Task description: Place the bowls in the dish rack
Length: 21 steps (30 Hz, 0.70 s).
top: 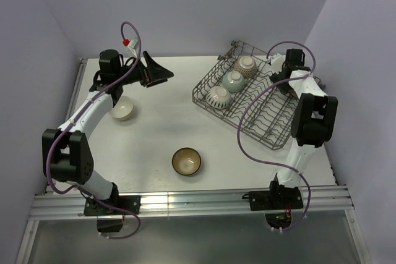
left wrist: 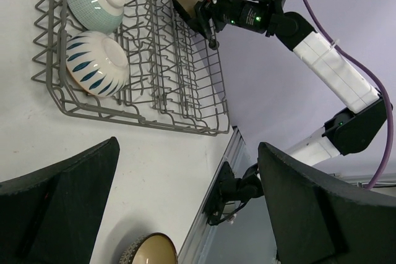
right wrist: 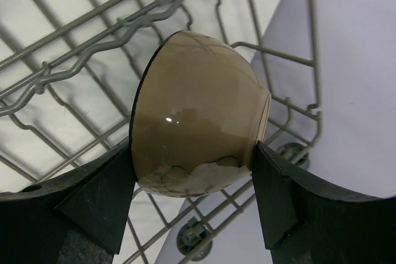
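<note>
Brown bowl (right wrist: pixel 198 134) is hanging clamped in the right claw (right wrist: pixel 193 168) just over the dish rack (top: pixel 272 122). It should be going down slowly, rim between tines, and be freed only once seated. Left claw (left wrist: pixel 189 171) is gaping apart above the bench (top: pixel 154 140).

A white worktop (top: pixel 179 106) fills the middle of the frame. 3 pale lavender walls (top: pixel 185 4) bound it at left, top and right. A silver metal rail (top: pixel 198 201) crosses the lower part.

The brown bowl (right wrist: pixel 198 115) looks glossy and glazed, the fingers (right wrist: pixel 80 208) matt black plastic, the dish rack (top: pixel 266 125) grey metal wire, the surface (top: pixel 185 103) smooth white.
</note>
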Each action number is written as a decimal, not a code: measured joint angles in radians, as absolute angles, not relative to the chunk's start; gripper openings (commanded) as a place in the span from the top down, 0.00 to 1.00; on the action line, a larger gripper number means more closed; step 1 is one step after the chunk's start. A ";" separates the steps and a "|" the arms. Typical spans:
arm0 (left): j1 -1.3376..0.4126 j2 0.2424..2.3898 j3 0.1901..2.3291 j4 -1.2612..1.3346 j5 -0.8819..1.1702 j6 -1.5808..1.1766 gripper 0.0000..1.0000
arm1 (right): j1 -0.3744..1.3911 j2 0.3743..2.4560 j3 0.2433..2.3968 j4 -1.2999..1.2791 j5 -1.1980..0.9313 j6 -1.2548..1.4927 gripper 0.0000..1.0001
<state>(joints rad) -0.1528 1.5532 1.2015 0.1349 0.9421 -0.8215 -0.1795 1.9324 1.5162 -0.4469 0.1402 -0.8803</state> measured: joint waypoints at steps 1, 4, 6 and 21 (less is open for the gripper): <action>-0.152 1.556 1.201 0.136 0.943 -0.824 0.01 | -0.177 1.935 1.508 -0.446 0.148 -0.885 1.00; -0.150 1.567 1.196 0.146 0.945 -0.828 0.01 | -0.170 1.940 1.480 -0.403 0.174 -0.904 1.00; -0.149 1.570 1.188 0.154 0.945 -0.832 0.01 | -0.168 1.940 1.457 -0.356 0.192 -0.920 1.00; -0.139 1.570 1.171 0.168 0.945 -0.835 0.00 | -0.168 1.962 1.400 -0.199 0.272 -0.980 1.00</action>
